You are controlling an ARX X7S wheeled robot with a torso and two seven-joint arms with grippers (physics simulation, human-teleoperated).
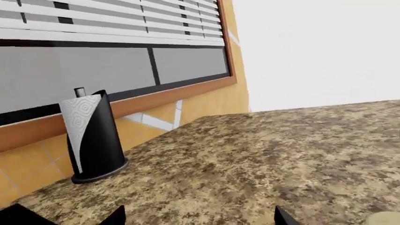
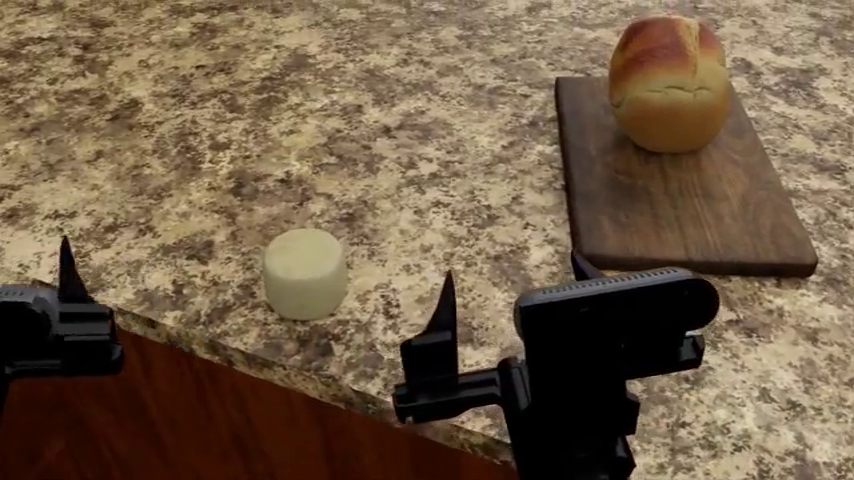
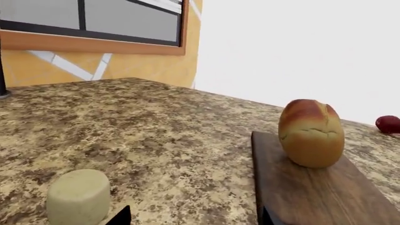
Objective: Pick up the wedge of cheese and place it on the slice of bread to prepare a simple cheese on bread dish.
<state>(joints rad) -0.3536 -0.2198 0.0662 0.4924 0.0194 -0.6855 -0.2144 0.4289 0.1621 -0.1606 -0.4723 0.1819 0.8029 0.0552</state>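
The wedge of cheese (image 2: 304,272) is a pale cream stubby block standing on the speckled counter near its front edge. The slice of bread (image 2: 667,82) is a golden loaf with a reddish crust, upright on the far end of a dark wooden board (image 2: 681,200). My right gripper (image 2: 514,280) is open and empty, low over the counter, to the right of the cheese and left of the board's near end. In the right wrist view the cheese (image 3: 78,197) and the bread (image 3: 310,133) show beyond the gripper (image 3: 194,219). My left gripper (image 1: 200,220) is open and empty, left of the cheese (image 1: 387,218).
A black paper towel holder (image 1: 93,136) stands at the left side of the counter under a window with blinds (image 1: 112,28). A small red round thing (image 3: 387,124) lies beyond the board. The counter's front edge (image 2: 267,370) runs just below the cheese.
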